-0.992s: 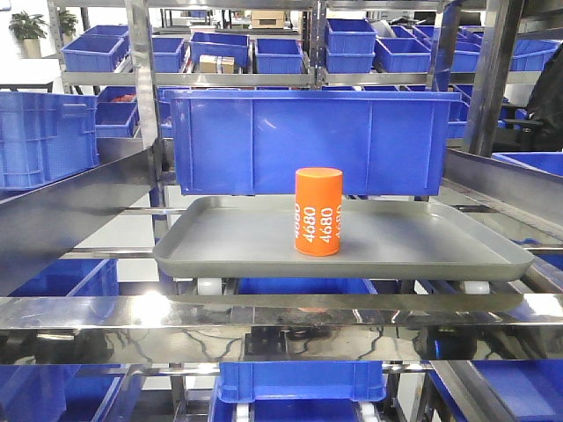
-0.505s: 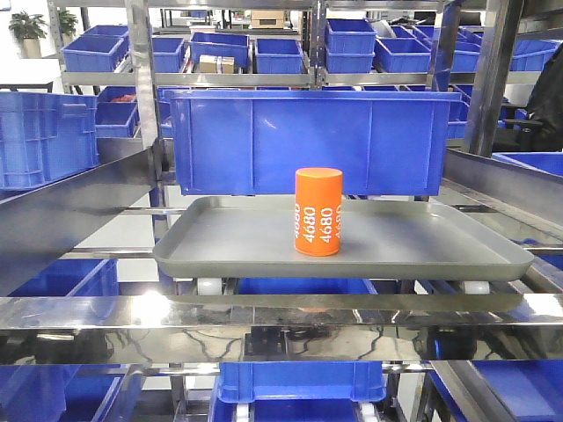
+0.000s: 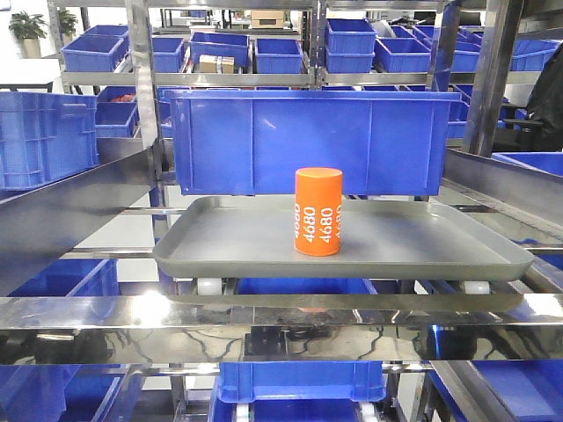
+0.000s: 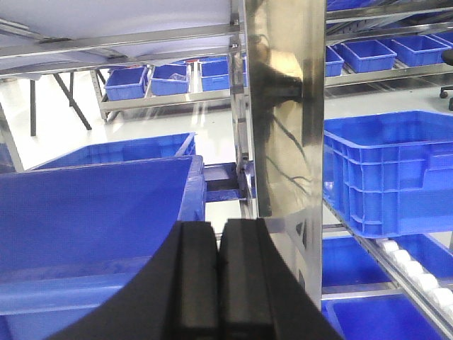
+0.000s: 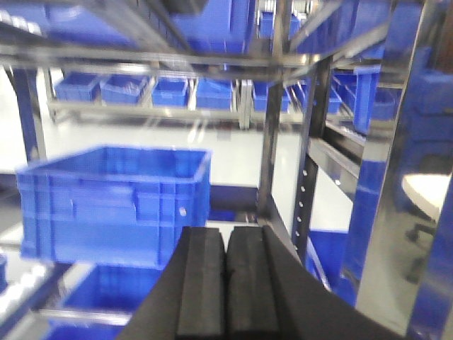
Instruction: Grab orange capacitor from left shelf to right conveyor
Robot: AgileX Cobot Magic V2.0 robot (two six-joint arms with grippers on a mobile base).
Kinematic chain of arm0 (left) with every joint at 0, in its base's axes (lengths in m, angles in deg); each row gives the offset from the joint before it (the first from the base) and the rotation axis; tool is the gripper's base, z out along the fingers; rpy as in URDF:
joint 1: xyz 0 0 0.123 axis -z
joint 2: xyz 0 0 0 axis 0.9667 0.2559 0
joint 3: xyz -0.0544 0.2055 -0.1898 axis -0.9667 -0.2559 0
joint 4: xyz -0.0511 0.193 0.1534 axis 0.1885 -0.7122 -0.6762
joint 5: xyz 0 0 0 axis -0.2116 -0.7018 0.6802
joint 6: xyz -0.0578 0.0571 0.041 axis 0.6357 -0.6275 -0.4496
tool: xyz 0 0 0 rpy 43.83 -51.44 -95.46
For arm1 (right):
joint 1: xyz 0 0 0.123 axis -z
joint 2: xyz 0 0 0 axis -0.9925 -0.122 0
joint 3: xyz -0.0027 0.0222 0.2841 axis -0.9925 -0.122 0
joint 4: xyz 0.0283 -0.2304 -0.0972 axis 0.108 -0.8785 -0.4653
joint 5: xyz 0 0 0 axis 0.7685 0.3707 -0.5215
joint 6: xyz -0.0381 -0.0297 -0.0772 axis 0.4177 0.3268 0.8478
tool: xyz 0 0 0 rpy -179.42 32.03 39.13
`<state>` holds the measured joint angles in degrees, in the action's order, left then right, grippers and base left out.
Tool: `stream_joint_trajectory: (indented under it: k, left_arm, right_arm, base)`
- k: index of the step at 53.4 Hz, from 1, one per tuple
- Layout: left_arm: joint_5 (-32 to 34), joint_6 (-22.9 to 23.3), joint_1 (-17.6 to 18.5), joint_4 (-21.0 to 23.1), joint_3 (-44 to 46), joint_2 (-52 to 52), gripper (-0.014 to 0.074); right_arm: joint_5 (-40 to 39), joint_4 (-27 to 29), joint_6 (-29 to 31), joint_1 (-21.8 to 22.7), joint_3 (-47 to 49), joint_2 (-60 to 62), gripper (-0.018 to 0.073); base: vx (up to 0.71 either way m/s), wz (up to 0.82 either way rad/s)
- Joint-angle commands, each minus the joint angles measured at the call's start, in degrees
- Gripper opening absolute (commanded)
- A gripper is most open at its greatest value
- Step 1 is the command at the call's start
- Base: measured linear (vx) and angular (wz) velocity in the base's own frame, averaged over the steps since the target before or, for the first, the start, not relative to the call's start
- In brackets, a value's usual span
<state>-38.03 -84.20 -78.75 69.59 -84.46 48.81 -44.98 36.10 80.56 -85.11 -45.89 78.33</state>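
**Front view.** We record one bright orange cylindrical capacitor with white "4680" printed vertically on its side. It stands upright on a shallow grey rectangular tray, a little left of the tray's middle. The tray rests on the shiny steel rail shelf. A large blue plastic bin sits just behind the tray, one level higher. Rows of small blue bins fill the racks at the back. Held against the pictures from a second and half a second earlier, capacitor, tray and large bin are in the same places. We find no item shifted.

**Left wrist view.** We list the left tool, black, with its two fingers pressed flat together and nothing between them: clenched and empty. Ahead of it is a polished steel upright. A smooth blue bin wall lies to the left and a ribbed blue crate to the right. White rollers run below that crate.

**Right wrist view.** The picture is blurred. We list the right tool, black, with its fingers closed against each other and holding nothing. Beyond it are a slotted blue crate on the left and a perforated steel post in the middle. A row of distant blue bins stands further back.

We hold earlier pictures for the front view only, so we cannot compare the wrist views.
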Motion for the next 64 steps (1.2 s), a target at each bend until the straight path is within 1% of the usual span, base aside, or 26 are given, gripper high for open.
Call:
stream_joint_trajectory:
  k: [1, 11, 17, 24, 29, 34, 39, 54, 58, 60, 64]
  left_arm:
    - [4.71, 0.09, -0.14, 0.20, -1.86, -0.71, -0.0006]
    - [4.71, 0.09, -0.14, 0.20, -1.86, -0.71, -0.0006]
    - [4.71, 0.09, -0.14, 0.20, -1.86, -0.71, -0.0006]
    - [4.71, 0.09, -0.14, 0.20, -1.86, -0.71, -0.0006]
    - [4.71, 0.09, -0.14, 0.20, -1.86, -0.71, -0.0006]
    - [4.71, 0.09, -0.14, 0.20, -1.86, -0.71, -0.0006]
    - [4.71, 0.09, -0.14, 0.20, -1.86, -0.71, -0.0006]
    - [4.71, 0.09, -0.14, 0.20, -1.86, -0.71, -0.0006]
    - [4.71, 0.09, -0.14, 0.20, -1.86, -0.71, -0.0006]
    - [4.71, 0.09, -0.14, 0.20, -1.86, -0.71, -0.0006]
    - [4.71, 0.09, -0.14, 0.20, -1.86, -0.71, -0.0006]
  right_arm:
    - [-5.49, 0.65, 0.40, 0.01, 5.50, 0.39, -0.0008]
    - [-3.56, 0.00, 0.64, 0.01, 15.13, 0.06, -0.0008]
    - [0.30, -0.82, 0.64, 0.01, 21.34, -1.85, -0.0008]
    - [8.03, -3.10, 0.64, 0.01, 29.61, -6.45, -0.0008]
    - [15.83, -4.68, 0.64, 0.01, 34.77, -10.94, -0.0008]
    - [23.14, -4.82, 0.64, 0.01, 39.01, -15.35, -0.0008]
    - [27.24, -4.58, 0.58, 0.01, 40.37, -18.52, -0.0008]
    - [32.32, -3.16, 0.60, 0.01, 40.26, -24.16, -0.0002]
    - [32.90, -2.74, 0.81, 0.01, 40.32, -24.65, 0.0031]
    - [33.08, -2.29, 1.24, 0.01, 40.39, -24.77, 0.0063]
    - [33.17, -0.81, 2.47, 0.01, 40.47, -24.77, 0.0159]
  base:
    - [0.00, 0.00]
    - [0.00, 0.00]
    - [0.00, 0.00]
    - [0.00, 0.00]
    - [0.00, 0.00]
    - [0.00, 0.00]
    - [0.00, 0.00]
    - [0.00, 0.00]
    - [0.00, 0.00]
    - [0.00, 0.00]
    - [0.00, 0.00]
